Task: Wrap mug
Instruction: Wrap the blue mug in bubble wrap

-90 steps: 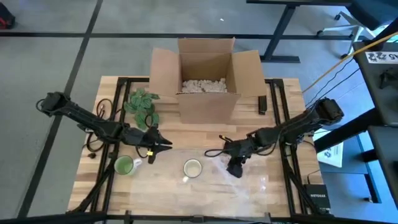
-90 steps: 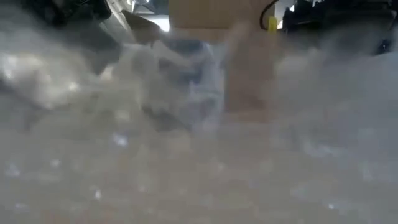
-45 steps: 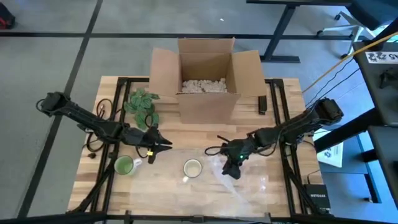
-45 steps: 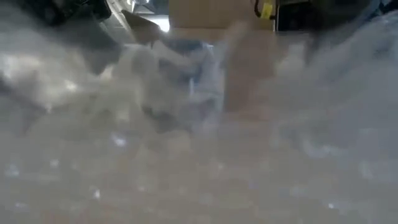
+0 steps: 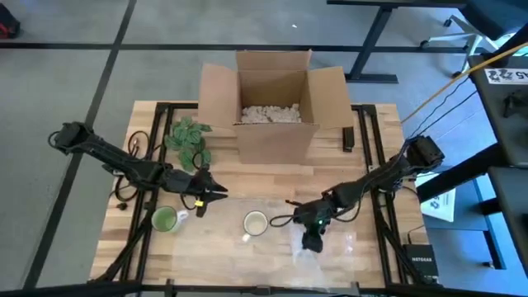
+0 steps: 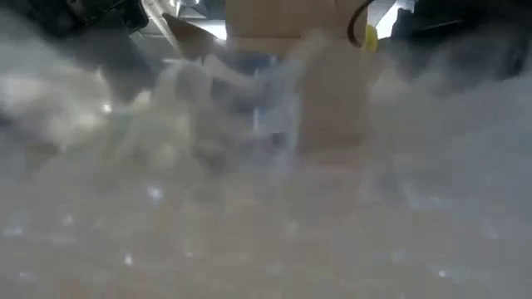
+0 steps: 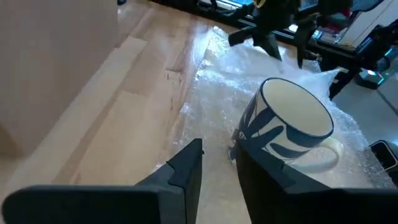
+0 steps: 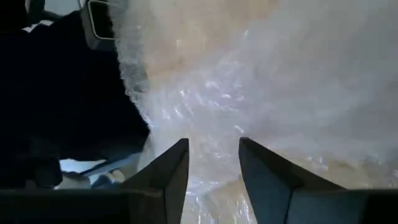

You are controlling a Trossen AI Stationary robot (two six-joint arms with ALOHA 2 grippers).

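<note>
Your right gripper [image 5: 311, 241] points down at the near-right part of the table [image 5: 371, 247], its fingers [image 8: 168, 171] parted with a modest gap and the clear bubble wrap [image 5: 326, 239] filling the space ahead of them; you cannot tell from these views whether the pads touch the sheet. The right arm runs back from there in a long low diagonal, elbow bent slightly, to its base at the table's right edge. Just to the left of that gripper, the blue-and-white mug [image 5: 255, 223] stands upright on the left part of the wrap, handle toward the near side. Your left gripper [image 5: 216, 193] waits beyond the mug, near it but apart, fingers [image 7: 186, 165] narrowly open and holding nothing, its arm stretched almost flat across the table from the left edge. A green mug [image 5: 166, 219] sits near the left gripper, a leafy sprig [image 5: 189, 137] lies farther back, and an open cardboard box [image 5: 272, 103] with pale filler stands at the far side.
</note>
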